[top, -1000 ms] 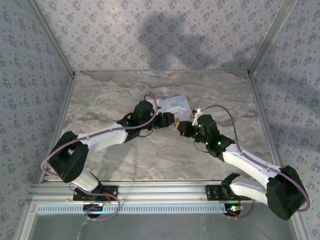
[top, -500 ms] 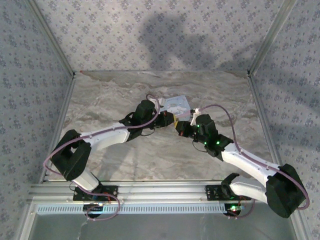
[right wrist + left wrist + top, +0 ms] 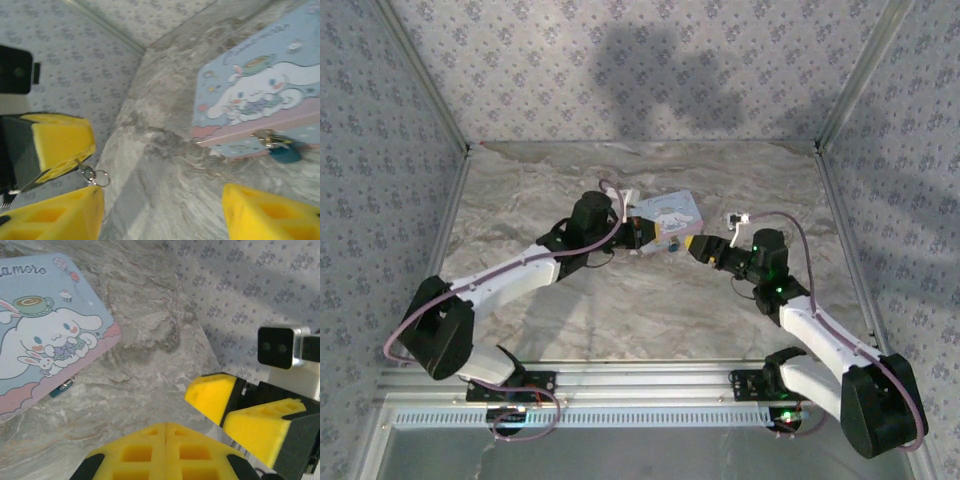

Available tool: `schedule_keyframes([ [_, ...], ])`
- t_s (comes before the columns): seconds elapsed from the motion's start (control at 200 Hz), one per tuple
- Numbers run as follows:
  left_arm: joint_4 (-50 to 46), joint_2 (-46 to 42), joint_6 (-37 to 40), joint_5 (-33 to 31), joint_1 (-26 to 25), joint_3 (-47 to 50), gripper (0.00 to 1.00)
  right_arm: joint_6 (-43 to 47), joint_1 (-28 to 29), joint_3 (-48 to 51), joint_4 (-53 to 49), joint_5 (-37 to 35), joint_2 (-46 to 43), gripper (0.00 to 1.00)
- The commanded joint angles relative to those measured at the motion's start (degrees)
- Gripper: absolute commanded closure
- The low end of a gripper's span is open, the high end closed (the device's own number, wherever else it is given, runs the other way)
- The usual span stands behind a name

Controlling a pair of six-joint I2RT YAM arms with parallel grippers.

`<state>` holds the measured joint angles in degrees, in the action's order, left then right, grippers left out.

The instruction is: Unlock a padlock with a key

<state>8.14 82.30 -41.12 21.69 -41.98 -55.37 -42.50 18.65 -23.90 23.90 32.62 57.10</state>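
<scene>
Padlock [image 3: 286, 152]: blue, at the edge of the cartoon tin [image 3: 260, 100], on the surface [image 3: 165, 150]. My left gripper [image 3: 165, 435] clamps the key [image 3: 86, 169]; my right gripper [image 3: 162, 200] gapes wide, empty.

Lab-style robot test cell: aluminium frame [image 3: 650, 378], patterned walls [image 3: 620, 90], marble-print tabletop [image 3: 640, 310].

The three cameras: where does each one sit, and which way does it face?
Top external: above and behind, looking down on the table; left arm and right arm in view.
Left wrist: low over the table, facing the tin, padlock and right fingers; left fingers, shut, at bottom.
Right wrist: low, facing tin and padlock; right fingers open at bottom, left fingers shut on a key ring.
Shared: both wrist views see tin, padlock and the other arm's fingers.
</scene>
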Motion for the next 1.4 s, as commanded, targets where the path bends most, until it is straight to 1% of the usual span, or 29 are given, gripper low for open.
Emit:
schedule_keyframes([
  [0.0, -3.7, -2.7, 4.8, 4.3, 0.4, -1.6, 1.0, 0.4, 0.6, 0.0, 10.5, 9.0, 0.3, 0.31],
  [0.14, -3.5, -3.7, 5.4, 6.3, 0.5, -1.5, 1.0, 1.1, 3.7, -1.7, 13.5, 10.4, 3.8, 0.3],
  [0.22, -2.4, -4.1, 5.1, 7.4, 0.6, -1.1, 1.0, 1.6, 5.7, -3.0, 14.4, 10.4, 6.3, 0.31],
  [0.475, -0.3, -4.3, 4.1, 8.0, 0.6, -0.1, 1.0, 1.5, 9.9, -5.5, 18.0, 11.0, 12.5, 0.42],
  [0.784, 0.0, -4.3, 3.6, 7.1, 0.9, 0.4, 1.0, 1.6, 10.9, -5.5, 17.6, 10.4, 13.5, 0.56],
  [0.899, 0.1, -4.2, 3.3, 7.0, 1.1, 0.6, 1.0, 1.9, 10.9, -5.5, 17.2, 10.3, 13.5, 0.64],
  [0.994, 0.1, -4.2, 3.2, 7.0, 1.1, 0.7, 1.0, 2.1, 10.9, -5.6, 16.8, 10.1, 13.6, 0.72],
  [1.054, 0.2, -4.2, 3.3, 6.9, 1.2, 0.8, 1.0, 2.3, 10.9, -5.7, 16.2, 10.1, 13.5, 0.78],
  [1.219, 0.1, -4.2, 3.1, 6.8, 1.7, 0.9, 1.0, 3.0, 10.8, -5.9, 13.9, 9.4, 13.4, 1.0],
  [1.284, 0.1, -4.2, 3.0, 6.8, 2.0, 0.8, 1.0, 3.4, 10.7, -5.8, 12.9, 8.7, 13.1, 1.0],
  [1.314, 0.0, -4.2, 2.9, 6.7, 2.1, 0.7, 0.96, 3.6, 10.6, -5.8, 12.3, 8.3, 12.9, 1.0],
  [1.339, -0.1, -4.2, 2.8, 6.7, 2.3, 0.6, 0.91, 3.8, 10.6, -5.7, 11.7, 8.0, 12.7, 1.0],
  [1.369, -0.3, -4.3, 2.8, 6.5, 2.5, 0.5, 0.8, 4.1, 10.4, -5.7, 10.9, 7.5, 12.4, 1.0],
  [1.394, -0.7, -4.3, 2.7, 6.2, 2.6, 0.4, 0.73, 4.5, 10.2, -5.7, 9.8, 7.1, 12.0, 1.0],
])
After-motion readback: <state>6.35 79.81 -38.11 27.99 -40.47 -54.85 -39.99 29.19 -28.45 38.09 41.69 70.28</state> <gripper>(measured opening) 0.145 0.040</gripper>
